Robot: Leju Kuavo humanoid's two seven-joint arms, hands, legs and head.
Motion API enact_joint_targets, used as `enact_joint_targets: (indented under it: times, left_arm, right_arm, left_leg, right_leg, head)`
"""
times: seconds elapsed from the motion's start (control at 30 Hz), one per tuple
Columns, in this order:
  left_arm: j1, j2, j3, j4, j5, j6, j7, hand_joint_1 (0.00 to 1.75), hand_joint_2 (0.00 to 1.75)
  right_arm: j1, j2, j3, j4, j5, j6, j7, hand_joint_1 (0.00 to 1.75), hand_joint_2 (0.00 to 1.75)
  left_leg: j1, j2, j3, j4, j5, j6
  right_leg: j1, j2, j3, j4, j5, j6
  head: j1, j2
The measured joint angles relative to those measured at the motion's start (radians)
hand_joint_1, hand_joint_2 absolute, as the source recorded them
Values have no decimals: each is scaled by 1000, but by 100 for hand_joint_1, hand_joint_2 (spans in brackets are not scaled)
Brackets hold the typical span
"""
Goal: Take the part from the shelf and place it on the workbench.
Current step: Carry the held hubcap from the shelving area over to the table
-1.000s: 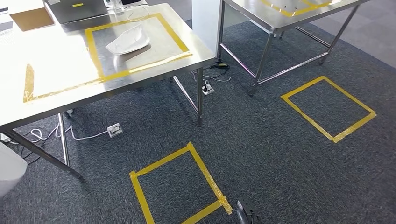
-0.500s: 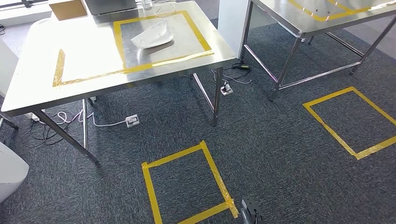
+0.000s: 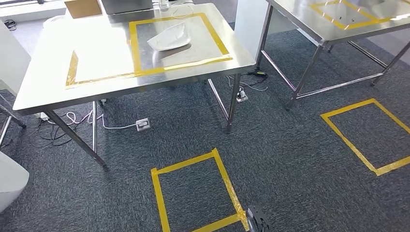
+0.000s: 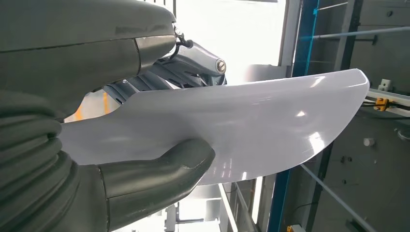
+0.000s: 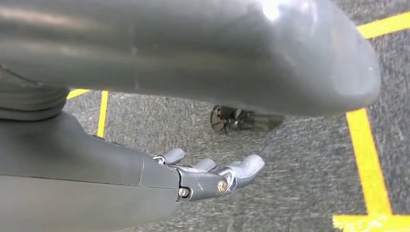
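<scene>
The left wrist view shows the left hand [image 4: 145,145] gripping a white curved part [image 4: 251,130], thumb pressed on its face. The right hand [image 5: 212,179] hangs over carpet, fingers apart, holding nothing. From the head view, another white part [image 3: 169,37] lies on the workbench [image 3: 96,58] (inside its yellow tape frame [image 3: 140,70]).

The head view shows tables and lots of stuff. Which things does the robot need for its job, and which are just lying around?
For the job:
- white part, held by the left hand
- workbench with its yellow taped square

Just lying about:
- another white part already on the workbench
- cardboard box
- floor cables
- second table
</scene>
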Motion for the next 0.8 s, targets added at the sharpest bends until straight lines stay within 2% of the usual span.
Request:
enact_joint_targets:
  times: [0.1,0.17,0.2,0.27,0.3,0.33,0.37,0.4,0.43,0.47,0.5,0.53,0.6,0.63,0.7,0.73,0.8]
  left_arm:
    - [9,1,1,-12,9,0,0,175,175]
    - [16,2,3,-20,13,-1,0,175,175]
    - [19,2,3,-23,14,-2,-1,175,175]
    - [28,0,3,-27,13,-3,0,175,175]
    - [34,-3,3,-29,10,-3,0,175,175]
    - [40,-6,3,-31,6,-3,0,175,175]
    - [43,-10,3,-33,1,-3,0,175,175]
    - [46,-13,3,-36,-3,-3,0,175,175]
    - [47,-16,4,-40,-6,-3,0,175,175]
    - [49,-19,4,-44,-9,-3,0,175,175]
    - [51,-21,4,-47,-10,-3,0,175,175]
    - [53,-23,4,-51,-12,-3,0,175,175]
    - [55,-27,5,-56,-12,-5,0,175,175]
    - [57,-30,5,-59,-13,-5,-1,175,175]
    - [59,-36,8,-63,-14,-8,-1,175,175]
    - [60,-40,9,-64,-15,-10,-1,175,175]
    - [60,-47,10,-64,-18,-14,0,175,175]
  right_arm:
    - [0,0,0,0,3,2,2,0,0]
    - [1,0,0,0,3,3,1,0,0]
    - [1,0,0,0,3,3,0,0,0]
    - [2,-1,0,0,3,3,-1,0,0]
    - [3,-1,0,0,3,3,-2,0,0]
    - [5,-1,0,0,4,3,-2,0,0]
    - [7,-1,0,0,4,3,-2,0,0]
    - [7,0,0,0,5,3,-2,0,0]
    - [8,0,0,0,6,3,-2,0,0]
    - [7,1,0,0,6,4,-2,0,0]
    - [5,1,0,1,6,5,-2,0,0]
    - [5,2,0,1,6,6,-2,0,0]
    - [2,2,0,1,7,8,-2,0,0]
    - [1,2,0,1,7,9,-2,0,0]
    - [-2,2,0,1,7,10,-2,0,0]
    - [-2,2,0,1,7,10,-2,0,0]
    - [1,2,0,1,8,11,-2,0,0]
  left_leg:
    - [0,-1,7,-7,-7,-19]
    - [1,7,0,24,-23,-29]
    - [1,11,-22,71,-41,-32]
    - [1,16,-106,209,-85,-35]
    - [1,17,-147,264,-91,-36]
    - [1,17,-173,286,-75,-35]
    - [1,17,-180,267,-36,-32]
    - [1,18,-169,211,19,-27]
    - [-1,20,-149,147,67,-21]
    - [-5,23,-127,89,94,-15]
    - [-9,26,-110,50,102,-8]
    - [-13,28,-100,31,91,-1]
    - [-14,25,-82,10,71,12]
    - [-11,22,-67,-3,64,18]
    - [-7,18,-27,-25,50,28]
    - [-7,17,-8,-34,38,31]
    - [-7,12,35,-46,12,32]
  right_leg:
    - [2,0,13,-17,-14,-20]
    - [-1,-2,30,-26,-18,-35]
    - [-3,-3,40,-29,-24,-42]
    - [-1,-6,59,-31,-42,-50]
    - [0,-6,71,-31,-53,-50]
    - [1,-6,86,-31,-65,-49]
    - [1,-6,103,-31,-77,-48]
    - [1,-6,122,-32,-91,-46]
    - [0,-7,138,-34,-104,-43]
    - [2,-7,151,-36,-117,-38]
    - [2,-8,159,-41,-126,-32]
    - [3,-9,170,-47,-130,-25]
    - [4,-12,180,-44,-117,-11]
    - [5,-12,170,-14,-99,-7]
    - [4,-8,96,99,-72,-2]
    - [3,-7,46,162,-79,-1]
    - [4,-5,-42,234,-146,3]
  head:
    - [-1,0]
    - [-4,0]
    - [-6,0]
    - [-8,0]
    - [-8,0]
    - [-8,0]
    - [-8,0]
    - [-8,0]
    - [-8,0]
    - [-10,0]
    - [-10,0]
    - [-11,0]
    - [-9,0]
    - [-6,0]
    - [-3,0]
    - [-1,0]
    - [-1,0]
